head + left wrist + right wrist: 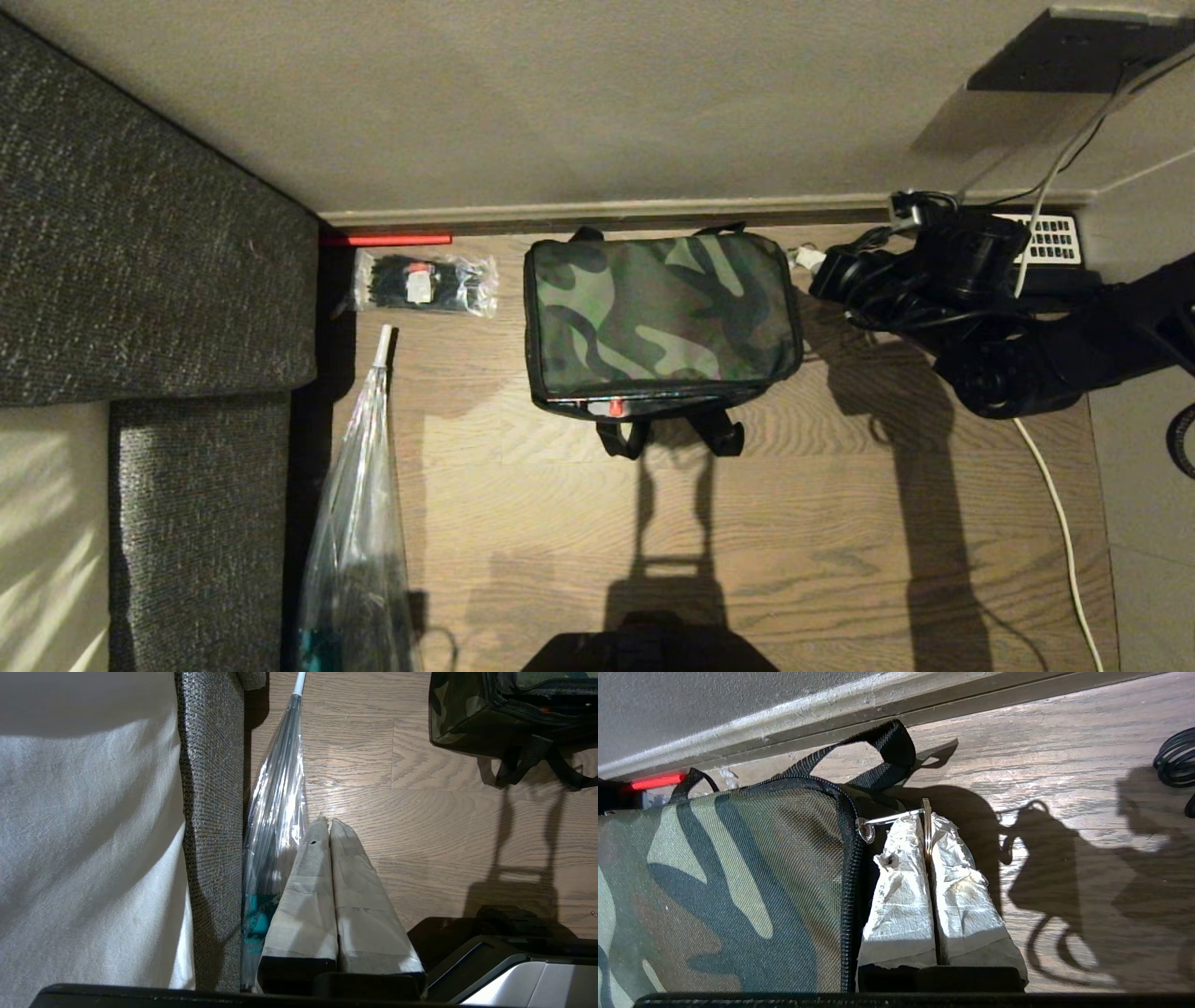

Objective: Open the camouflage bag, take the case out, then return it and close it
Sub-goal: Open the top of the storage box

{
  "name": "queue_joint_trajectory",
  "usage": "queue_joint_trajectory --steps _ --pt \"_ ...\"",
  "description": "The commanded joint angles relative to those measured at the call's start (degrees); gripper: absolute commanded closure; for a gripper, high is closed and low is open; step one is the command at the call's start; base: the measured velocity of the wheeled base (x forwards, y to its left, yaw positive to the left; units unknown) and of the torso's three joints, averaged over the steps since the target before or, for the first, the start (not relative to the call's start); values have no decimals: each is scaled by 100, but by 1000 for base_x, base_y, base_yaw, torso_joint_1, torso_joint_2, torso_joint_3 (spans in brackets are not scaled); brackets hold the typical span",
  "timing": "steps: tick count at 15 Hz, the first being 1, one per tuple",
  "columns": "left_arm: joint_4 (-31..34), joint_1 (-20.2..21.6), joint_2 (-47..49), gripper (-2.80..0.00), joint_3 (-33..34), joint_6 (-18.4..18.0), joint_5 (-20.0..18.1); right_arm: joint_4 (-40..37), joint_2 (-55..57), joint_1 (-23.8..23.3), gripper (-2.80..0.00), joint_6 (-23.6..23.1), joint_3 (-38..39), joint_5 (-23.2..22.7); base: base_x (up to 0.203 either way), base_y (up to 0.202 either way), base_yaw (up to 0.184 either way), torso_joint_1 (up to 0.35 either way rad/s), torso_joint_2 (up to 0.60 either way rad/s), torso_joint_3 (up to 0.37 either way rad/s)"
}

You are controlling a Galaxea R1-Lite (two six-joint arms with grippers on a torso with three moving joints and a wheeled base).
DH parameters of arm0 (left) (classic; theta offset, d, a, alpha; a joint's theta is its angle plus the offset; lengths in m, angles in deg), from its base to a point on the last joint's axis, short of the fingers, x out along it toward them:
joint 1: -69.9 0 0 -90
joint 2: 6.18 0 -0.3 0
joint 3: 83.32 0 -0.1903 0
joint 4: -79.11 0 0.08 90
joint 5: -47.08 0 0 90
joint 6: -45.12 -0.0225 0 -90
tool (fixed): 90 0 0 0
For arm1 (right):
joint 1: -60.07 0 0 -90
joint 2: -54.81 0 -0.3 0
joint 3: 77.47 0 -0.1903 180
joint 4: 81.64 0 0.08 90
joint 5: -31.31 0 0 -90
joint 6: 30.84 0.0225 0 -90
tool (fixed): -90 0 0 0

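Wood-grain floor (747, 523) carries the camouflage bag (658, 313), which we find partly unzipped, close to the baseboard, with the clear packet of cable ties (425, 283) to its left. Our right pincer (927, 826) sits at the bag's far right corner, clamped on the metal zipper ring (926, 812). Our left pincer (325, 823) hangs pressed together beside the clear wrapped umbrella (275, 812).

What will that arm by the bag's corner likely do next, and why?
Probably let go of the ring, since the zipper is already open as far as the right gripper at the far corner of the camouflage bag, whose lid still lies down.
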Motion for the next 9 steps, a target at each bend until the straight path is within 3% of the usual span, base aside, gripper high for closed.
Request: queue_joint_trajectory --steps 1,3,4,5,9 --pt "1 1 -9 0 1 8 5 36 36 3 0 4 -28 -11 0 0 0 0 0 0" --pt "4 1 -9 0 1 1 5 69 37 3 0 4 -11 -3 0 0 0 0 0 0" --pt "4 1 -9 0 1 9 5 80 36 3 -60 4 -11 -3 0 0 0 0 0 0" --pt "-4 1 -9 0 1 0 5 88 36 3 -280 4 -11 -3 0 0 0 0 0 0" --pt "-1 1 -9 0 1 9 5 248 -1 -81 -280 -13 118 22 0 0 0 0 0 0"
